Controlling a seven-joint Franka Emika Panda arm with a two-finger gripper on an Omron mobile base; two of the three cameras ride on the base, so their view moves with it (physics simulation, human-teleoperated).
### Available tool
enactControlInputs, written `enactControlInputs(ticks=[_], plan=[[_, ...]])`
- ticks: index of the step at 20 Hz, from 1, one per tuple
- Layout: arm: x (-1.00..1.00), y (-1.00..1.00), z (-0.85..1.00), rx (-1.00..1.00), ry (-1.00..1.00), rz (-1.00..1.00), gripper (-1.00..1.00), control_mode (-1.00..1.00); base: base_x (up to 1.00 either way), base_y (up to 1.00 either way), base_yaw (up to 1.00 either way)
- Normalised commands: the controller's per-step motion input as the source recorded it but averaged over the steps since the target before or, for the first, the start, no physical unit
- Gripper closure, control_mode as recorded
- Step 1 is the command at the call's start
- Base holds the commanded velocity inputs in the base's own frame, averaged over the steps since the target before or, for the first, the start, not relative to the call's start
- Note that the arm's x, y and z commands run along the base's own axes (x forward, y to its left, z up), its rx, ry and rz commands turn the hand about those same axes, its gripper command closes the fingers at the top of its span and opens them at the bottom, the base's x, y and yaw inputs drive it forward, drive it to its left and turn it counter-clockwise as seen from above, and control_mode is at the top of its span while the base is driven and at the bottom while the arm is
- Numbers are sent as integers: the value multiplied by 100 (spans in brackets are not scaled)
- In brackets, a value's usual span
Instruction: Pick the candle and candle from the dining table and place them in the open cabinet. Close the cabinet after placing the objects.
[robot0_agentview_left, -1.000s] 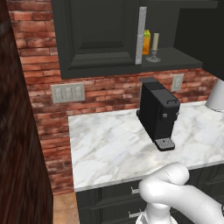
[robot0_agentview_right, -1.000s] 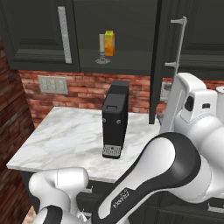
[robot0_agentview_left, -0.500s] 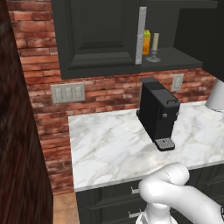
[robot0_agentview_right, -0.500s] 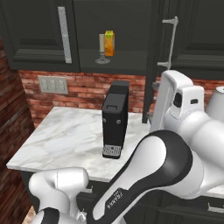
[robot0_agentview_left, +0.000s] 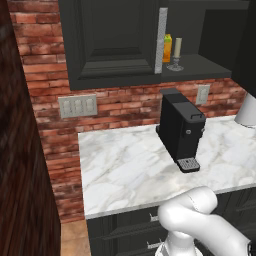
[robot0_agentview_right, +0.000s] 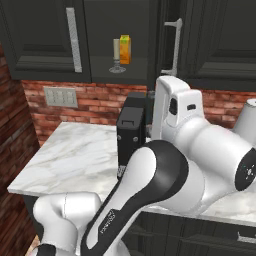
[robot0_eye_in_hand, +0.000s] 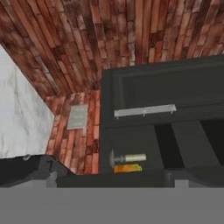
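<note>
Black cabinet (robot0_agentview_left: 115, 45): upper part of the left base view; one door stands open at the right edge of the shelf, its silver handle (robot0_agentview_right: 175, 47) seen in the upper middle of the right base view.
Candle on shelf: one cream candle (robot0_agentview_left: 177, 50) on a grey-silver holder stands upright on the dark inner shelf (robot0_agentview_left: 200, 65), just right of an orange carton (robot0_agentview_left: 167, 41); also at the upper middle of the right base view (robot0_agentview_right: 116, 55) and lying sideways low in the hand view (robot0_eye_in_hand: 129, 158), since that camera is rolled.
Second candle: I cannot say where it is.
Tool: wide apart and grasping nothing, judged from the hand view, where nothing lies in front of it; the fingertips themselves are hard to make out.
Arm: white body (robot0_agentview_right: 200, 145) at centre right of the right base view, raised before the coffee machine (robot0_agentview_left: 181, 130) on the marble worktop (robot0_agentview_left: 125, 170).
Done: apparently both candles placed.
Left: only the door is still to be shut, and the arm is already swinging it closed.
</note>
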Motion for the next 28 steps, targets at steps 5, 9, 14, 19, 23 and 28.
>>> enactControlInputs(ticks=[5,9,14,19,23,28], plan=[[15,72,0,-4,0,1,-100,-100,0,0,0],[16,57,0,-1,0,0,-100,-100,0,0,0],[-5,12,0,0,-4,0,-100,-100,0,0,0],[-54,-42,9,0,-9,0,-100,-100,0,0,0],[-40,-51,11,0,-7,0,-100,-100,0,0,0],[13,-51,0,0,-3,0,-100,-100,0,0,0]])
